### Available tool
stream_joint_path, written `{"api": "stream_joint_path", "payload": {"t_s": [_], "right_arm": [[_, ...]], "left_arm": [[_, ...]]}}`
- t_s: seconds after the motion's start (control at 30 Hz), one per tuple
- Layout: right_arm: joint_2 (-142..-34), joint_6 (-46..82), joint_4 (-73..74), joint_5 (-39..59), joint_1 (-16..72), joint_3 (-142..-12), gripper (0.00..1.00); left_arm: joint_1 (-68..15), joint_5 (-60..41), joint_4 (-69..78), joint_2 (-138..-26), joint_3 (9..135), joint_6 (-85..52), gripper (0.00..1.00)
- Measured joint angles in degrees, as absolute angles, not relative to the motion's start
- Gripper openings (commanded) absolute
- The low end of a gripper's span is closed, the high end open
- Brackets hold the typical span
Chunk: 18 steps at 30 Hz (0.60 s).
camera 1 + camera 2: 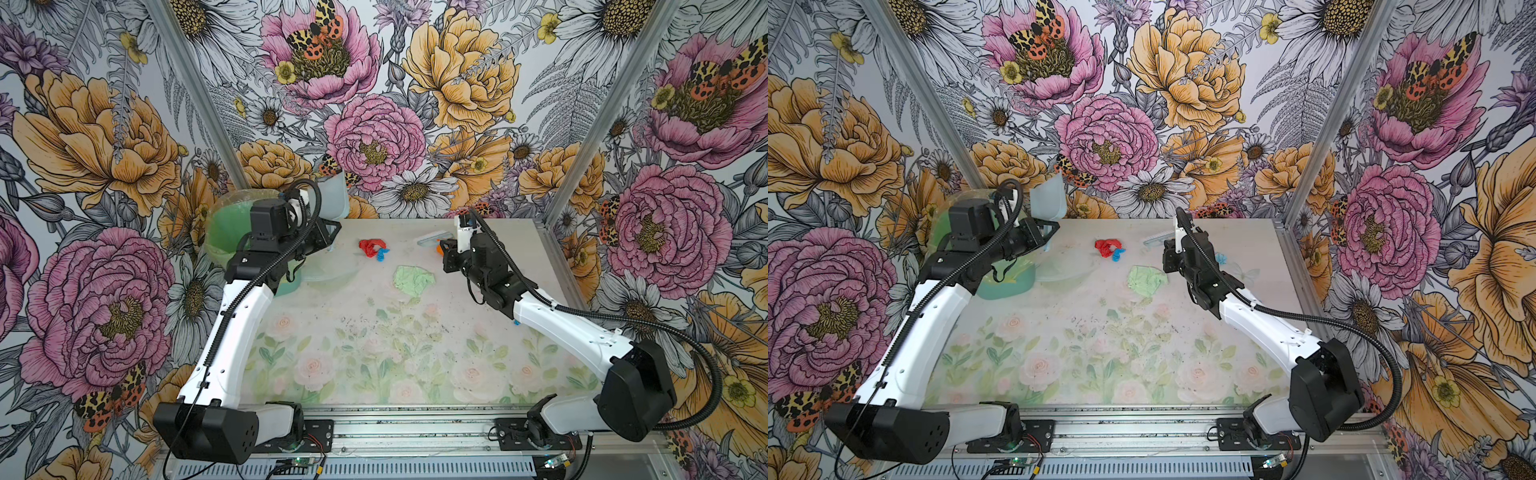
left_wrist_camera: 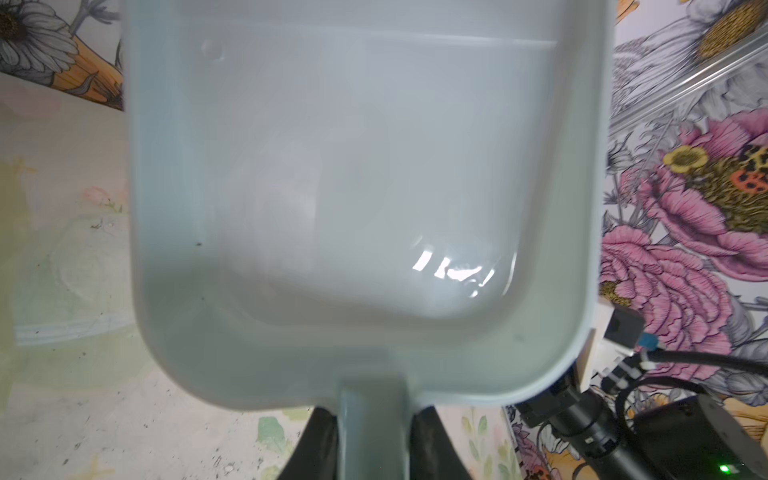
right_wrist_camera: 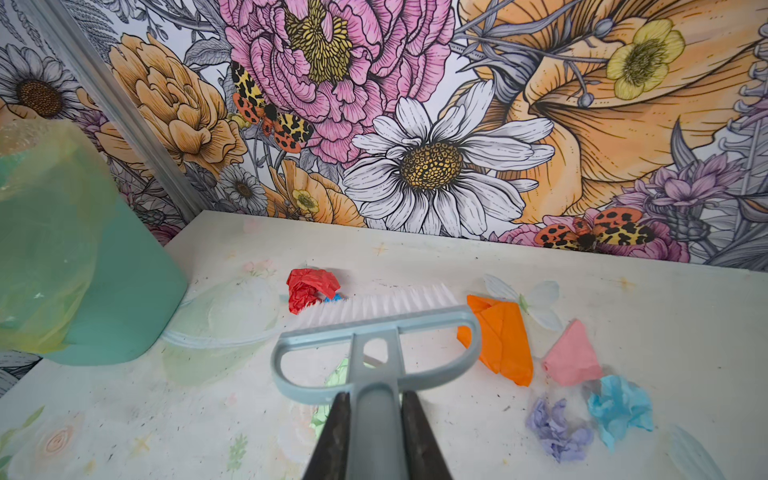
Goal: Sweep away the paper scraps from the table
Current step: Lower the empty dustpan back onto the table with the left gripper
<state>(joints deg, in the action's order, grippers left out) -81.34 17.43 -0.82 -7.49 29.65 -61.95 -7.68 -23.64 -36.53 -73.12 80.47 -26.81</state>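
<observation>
While right pincer (image 3: 376,401) clamps brush (image 3: 376,332), bristles (image 3: 374,305) wallward beside red scrap (image 3: 309,286), left pincer (image 2: 374,419) holding dustpan (image 2: 353,187), seemingly mouth-up.

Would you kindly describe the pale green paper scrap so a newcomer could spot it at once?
Start at the table, whitish with faded roses. Just beyond its middle lies the pale green scrap, crumpled but fairly flat. It is the only green wad and lies alone, nearer the viewer than the red scrap.

table (image 1: 353,324): faded rose print, dark specks | on it: paper scraps (image 3: 503,345), far half | green bin (image 3: 104,291), far-left corner
</observation>
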Motion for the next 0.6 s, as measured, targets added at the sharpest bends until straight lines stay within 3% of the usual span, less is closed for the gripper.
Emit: {"api": "stream_joint_path", "payload": {"t_s": [0.6], "right_arm": [[-91.68, 17.56, -6.28, -12.38, 29.65, -62.11, 0.0]], "left_arm": [[-21.06, -9.34, -39.64, -76.79, 69.6, -21.58, 0.01]]}}
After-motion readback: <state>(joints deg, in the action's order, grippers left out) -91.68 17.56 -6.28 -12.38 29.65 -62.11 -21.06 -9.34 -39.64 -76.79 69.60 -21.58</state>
